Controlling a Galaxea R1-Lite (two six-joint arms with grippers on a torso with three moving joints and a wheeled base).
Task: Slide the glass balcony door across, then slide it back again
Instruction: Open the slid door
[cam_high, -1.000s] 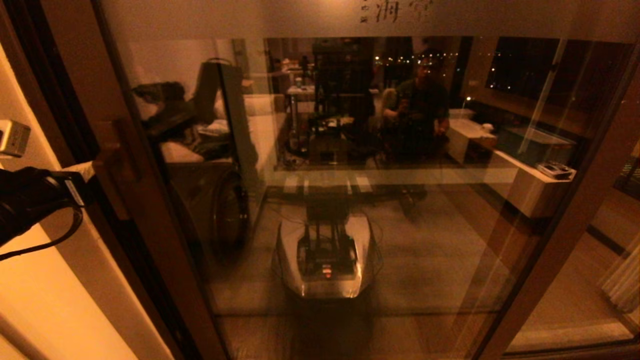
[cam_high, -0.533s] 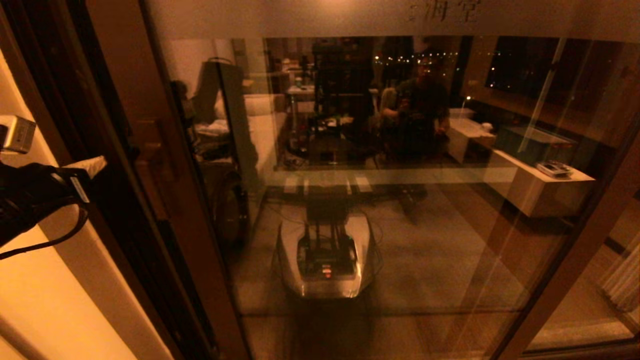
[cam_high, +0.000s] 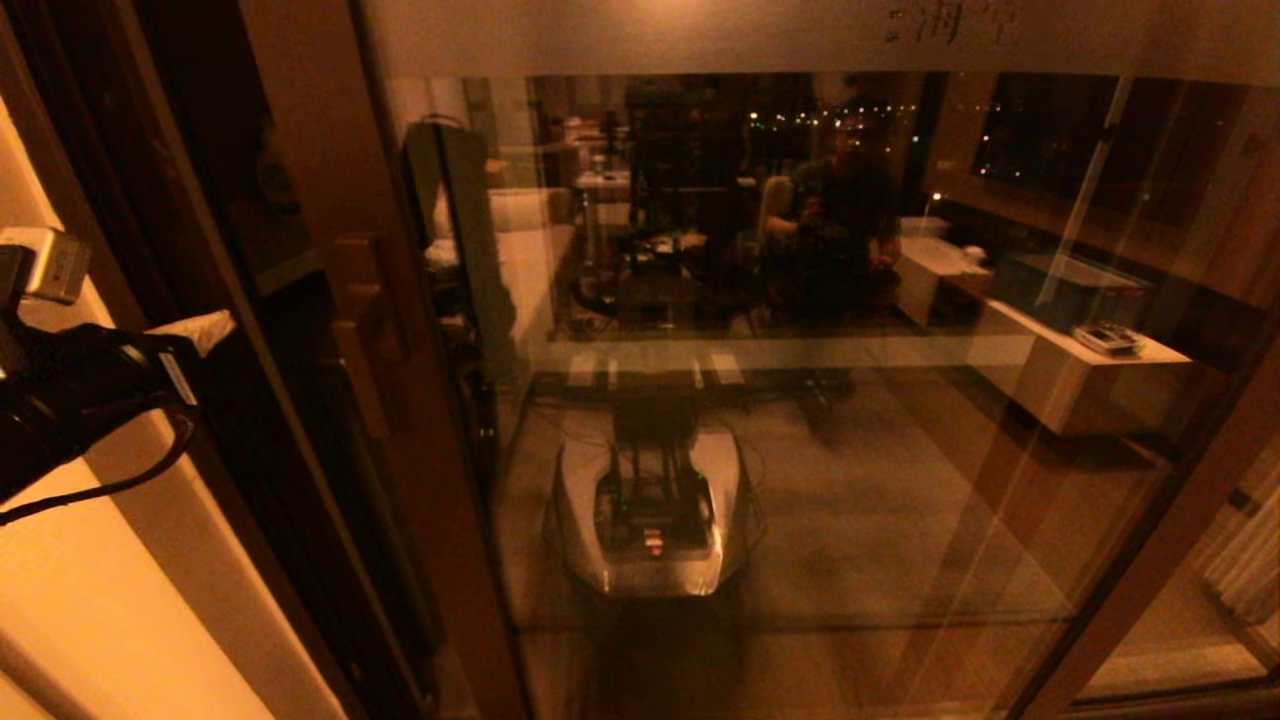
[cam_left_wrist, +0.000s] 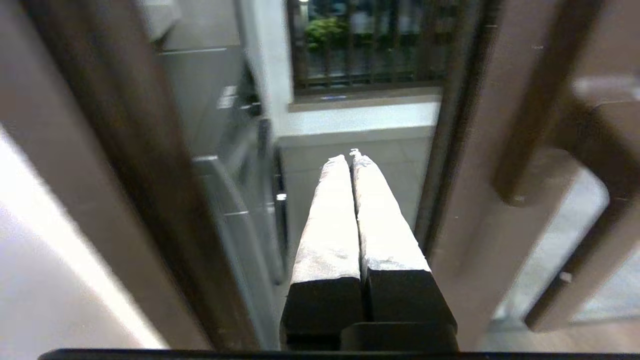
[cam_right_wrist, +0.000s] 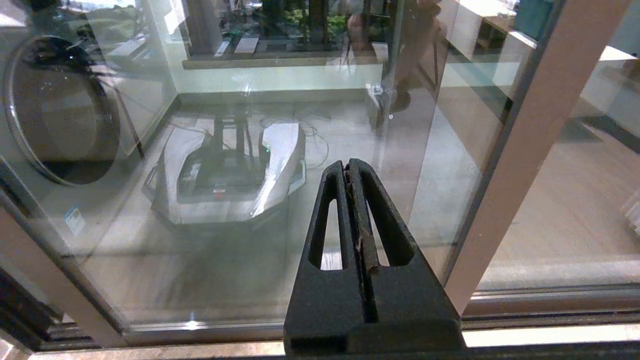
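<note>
The glass balcony door (cam_high: 800, 420) fills the head view, with a frosted top band and dark characters (cam_high: 950, 20). Its brown left stile (cam_high: 330, 150) carries a blocky wooden handle (cam_high: 365, 330). My left gripper (cam_high: 205, 330) is at the left edge, shut on nothing, its white tips a short way left of the stile. In the left wrist view the gripper (cam_left_wrist: 350, 157) points into the opening between the dark jamb (cam_left_wrist: 115, 150) and the door's stile (cam_left_wrist: 465, 225), next to the handle (cam_left_wrist: 540, 125). My right gripper (cam_right_wrist: 348, 167) is shut and low, close before the glass (cam_right_wrist: 225, 250).
Through the opening stand a washing machine (cam_left_wrist: 225, 175) and a window with railing bars (cam_left_wrist: 360, 45). A pale wall (cam_high: 90, 560) lies left of the jamb. The glass reflects my base (cam_high: 650, 510). The door's right stile (cam_right_wrist: 530, 145) and floor track (cam_right_wrist: 550, 300) are near the right gripper.
The door has slid to the right, widening the dark opening beside the jamb. My left gripper has moved a little right, less than the door, and stays shut.
</note>
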